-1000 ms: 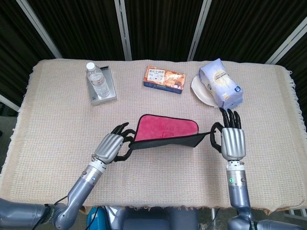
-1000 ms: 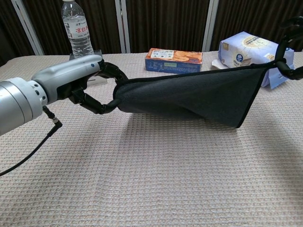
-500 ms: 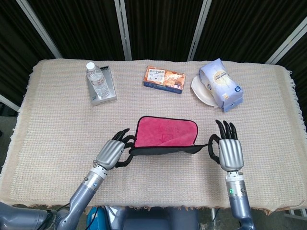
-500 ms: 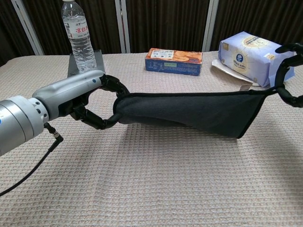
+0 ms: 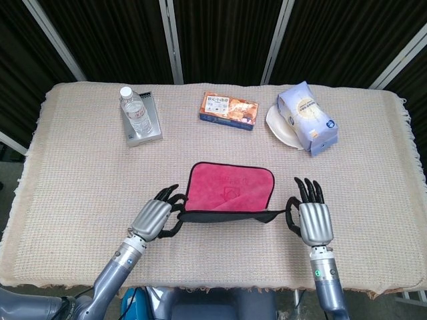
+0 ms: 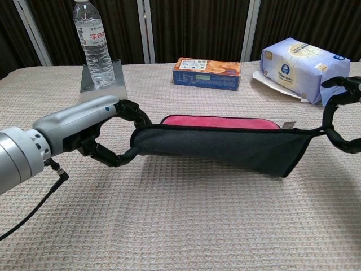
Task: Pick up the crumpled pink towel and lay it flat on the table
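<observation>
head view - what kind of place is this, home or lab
Probably a lab or demo setup, not a home: the table wears a woven cloth before a dark curtain, with a water bottle, biscuit box and tissue pack set out like props.

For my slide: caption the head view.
Both hands, left and right, hold the pink towel stretched over the table.

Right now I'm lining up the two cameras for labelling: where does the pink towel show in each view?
Head view: pink towel at centre, stretched between the left hand and right hand.
Chest view: the towel spans the middle, mostly its dark underside, with a pink strip behind.
Shared landmark: the orange box lies beyond it in both.
</observation>
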`<state>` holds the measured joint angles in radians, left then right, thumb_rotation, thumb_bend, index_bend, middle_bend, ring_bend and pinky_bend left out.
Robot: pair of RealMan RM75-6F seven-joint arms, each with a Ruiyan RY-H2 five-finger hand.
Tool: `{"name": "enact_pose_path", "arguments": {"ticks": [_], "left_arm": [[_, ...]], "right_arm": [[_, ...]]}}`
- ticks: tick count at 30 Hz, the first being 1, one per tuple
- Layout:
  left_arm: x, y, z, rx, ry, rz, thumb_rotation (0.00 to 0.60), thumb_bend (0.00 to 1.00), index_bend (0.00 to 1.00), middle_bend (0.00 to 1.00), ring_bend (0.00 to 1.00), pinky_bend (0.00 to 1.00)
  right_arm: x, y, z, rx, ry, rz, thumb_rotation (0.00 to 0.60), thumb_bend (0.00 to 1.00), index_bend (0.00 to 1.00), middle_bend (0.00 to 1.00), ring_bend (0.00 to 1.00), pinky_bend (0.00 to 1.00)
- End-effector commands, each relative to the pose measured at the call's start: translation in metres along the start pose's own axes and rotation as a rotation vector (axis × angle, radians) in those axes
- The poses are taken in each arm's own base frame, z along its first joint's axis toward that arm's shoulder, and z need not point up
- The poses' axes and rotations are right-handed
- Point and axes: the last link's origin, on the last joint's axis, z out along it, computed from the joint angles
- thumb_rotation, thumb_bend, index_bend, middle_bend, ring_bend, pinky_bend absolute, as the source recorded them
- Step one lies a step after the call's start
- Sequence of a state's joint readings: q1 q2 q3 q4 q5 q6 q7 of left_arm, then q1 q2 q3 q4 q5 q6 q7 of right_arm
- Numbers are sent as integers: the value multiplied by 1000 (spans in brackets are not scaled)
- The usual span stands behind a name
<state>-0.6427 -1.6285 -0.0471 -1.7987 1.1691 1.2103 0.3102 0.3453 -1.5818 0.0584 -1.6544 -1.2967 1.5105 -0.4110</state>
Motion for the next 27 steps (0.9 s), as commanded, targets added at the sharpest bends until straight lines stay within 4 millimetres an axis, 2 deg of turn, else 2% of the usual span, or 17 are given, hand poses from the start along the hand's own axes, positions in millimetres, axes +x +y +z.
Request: {"name": "enact_pose_path", "arguments": {"ticks": [1, 17, 27], "left_arm": [[-1, 0, -2, -2, -4, 0, 600, 526, 592, 224, 20, 95], [2, -1, -23, -17, -6, 1, 600, 526, 592, 224, 20, 96], [-1, -1, -38, -21, -25, 7, 600, 526, 592, 224, 20, 95]], "right_arm": [[-1, 0, -1, 4, 0, -2, 600, 477, 581, 124, 0, 0], [9, 4, -13, -7, 23, -12, 600, 477, 581, 124, 0, 0], [3, 6, -29, 4, -8, -21, 600, 477, 581, 124, 0, 0]]}}
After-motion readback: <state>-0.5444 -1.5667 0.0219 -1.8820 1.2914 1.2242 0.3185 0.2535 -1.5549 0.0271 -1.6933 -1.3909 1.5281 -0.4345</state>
